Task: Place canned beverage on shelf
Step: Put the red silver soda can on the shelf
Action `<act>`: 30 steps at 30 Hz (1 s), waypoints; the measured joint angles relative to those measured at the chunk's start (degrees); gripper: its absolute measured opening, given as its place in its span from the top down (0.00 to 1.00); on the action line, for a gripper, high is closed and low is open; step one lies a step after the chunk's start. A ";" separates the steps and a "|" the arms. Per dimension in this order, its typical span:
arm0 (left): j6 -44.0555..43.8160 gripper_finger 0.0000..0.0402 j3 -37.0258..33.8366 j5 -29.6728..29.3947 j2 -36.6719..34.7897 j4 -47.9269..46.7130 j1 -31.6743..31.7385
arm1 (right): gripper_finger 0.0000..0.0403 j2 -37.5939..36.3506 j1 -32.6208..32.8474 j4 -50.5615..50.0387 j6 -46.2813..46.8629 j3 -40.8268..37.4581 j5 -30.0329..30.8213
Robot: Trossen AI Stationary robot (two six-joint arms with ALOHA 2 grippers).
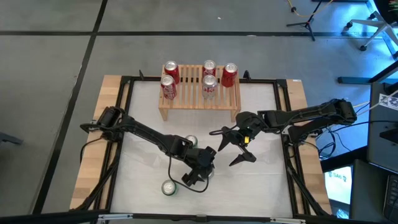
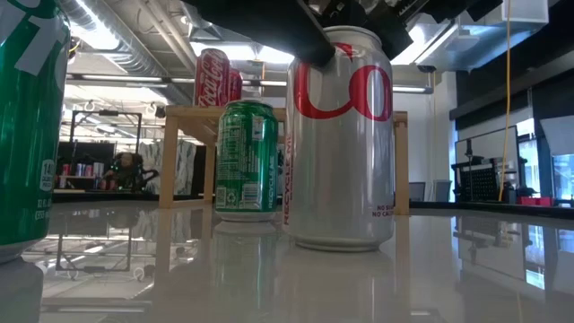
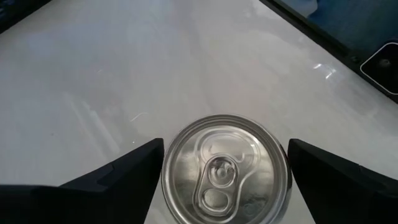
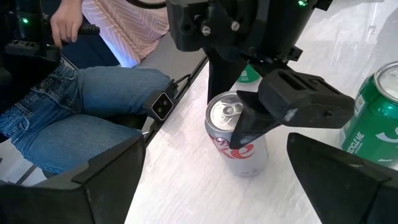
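Note:
A silver can with red lettering (image 2: 339,152) stands upright on the white table, near the middle front. My left gripper (image 1: 204,169) comes down on it and is shut on it; the can's top (image 3: 227,171) shows between the two fingers. My right gripper (image 1: 231,147) is open and empty, in the air just right of that can. The light-wood slatted shelf (image 1: 199,99) stands at the far middle with several red cans (image 1: 171,71) on its slats. My left gripper has the silver can's upper wall just under the rim (image 3: 166,186) between its two fingers (image 3: 134,171), one on each opposite side. The fingers come from above, slanting down. The can stands upright with its base on the table (image 2: 341,244).
One green can (image 1: 191,142) stands just behind the silver one toward the shelf, another (image 1: 168,186) nearer the front left. A black frame (image 1: 283,124) runs around the white table top. A seated person in jeans (image 4: 74,106) is beyond the table's edge.

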 joint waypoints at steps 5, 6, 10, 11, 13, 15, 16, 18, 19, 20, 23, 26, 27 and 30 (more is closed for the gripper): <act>-0.07 0.17 0.00 -0.02 0.00 0.00 -0.05 | 0.04 0.00 0.00 0.01 0.00 0.00 0.01; -0.07 0.17 0.00 -0.28 0.00 0.00 -0.19 | 0.04 0.00 0.00 0.01 0.00 0.00 -0.01; 0.22 0.17 0.00 -1.66 0.00 0.00 -0.43 | 0.04 0.01 0.00 0.01 0.00 0.00 0.01; 0.22 0.17 0.00 -1.68 0.00 0.00 -0.48 | 0.04 0.00 0.01 0.00 0.00 0.00 -0.01; 0.26 0.17 0.00 -1.75 0.00 0.00 -0.64 | 0.04 0.00 0.00 0.01 0.00 0.00 -0.01; 0.41 0.17 0.00 -2.30 0.00 0.02 -0.78 | 0.04 0.00 0.00 0.01 0.00 0.00 0.00; 0.39 0.17 0.00 -2.92 0.00 0.04 -0.91 | 0.04 0.00 0.00 0.01 0.00 0.00 0.01; 0.39 0.17 0.00 -4.15 0.00 0.11 -1.10 | 0.04 0.00 0.00 0.01 0.00 0.00 0.01; 0.37 0.17 0.00 -4.71 0.00 0.28 -1.20 | 0.04 0.01 0.00 0.01 0.00 0.00 0.00; 0.34 0.17 0.00 -5.11 0.00 0.62 -1.27 | 0.04 0.00 0.00 0.01 0.00 0.00 -0.01; -0.03 0.17 0.00 -5.48 0.00 1.61 -1.40 | 0.04 0.00 0.01 0.01 0.00 0.00 0.00; -1.24 0.17 0.00 -5.92 -0.02 1.79 -1.55 | 0.04 0.00 0.02 0.01 0.00 0.00 0.00; -2.03 0.17 0.00 -6.10 -0.02 1.79 -1.60 | 0.04 0.02 0.00 0.01 0.00 0.00 0.01; -5.75 0.17 0.00 -6.12 -0.02 1.77 -1.57 | 0.04 0.01 0.00 -0.01 0.00 0.00 0.00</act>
